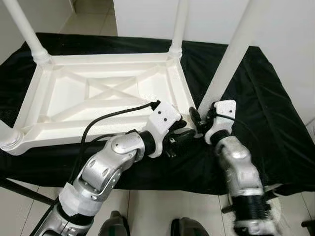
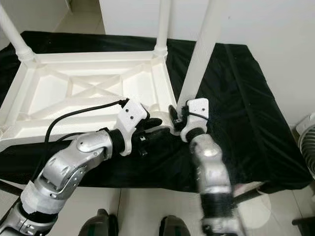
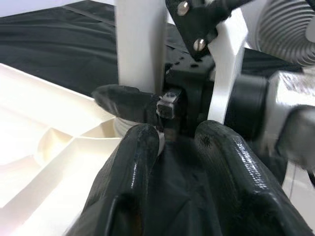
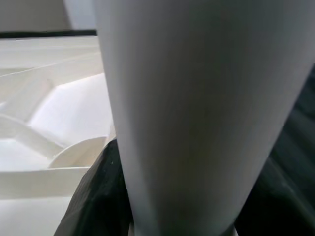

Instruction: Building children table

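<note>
A white children's table (image 1: 93,129) lies upside down on a black cloth (image 1: 266,108). Legs stand at its far left corner (image 1: 27,32) and far right corner (image 1: 179,24), and a leg stub (image 1: 7,135) shows at the near left corner. A fourth white leg (image 1: 231,54) rises tilted from the near right corner. My right gripper (image 1: 199,118) is shut on the base of this leg, and its fingers (image 4: 98,196) hug the leg (image 4: 197,108) on both sides. My left gripper (image 1: 182,132) is raised beside the same corner, open, with one finger (image 3: 133,162) against the socket.
The cloth-covered surface ends just in front of my arms, with tiled floor (image 1: 147,211) below. A white wall (image 1: 285,29) stands behind and to the right. A white fan (image 2: 307,142) sits at the right edge.
</note>
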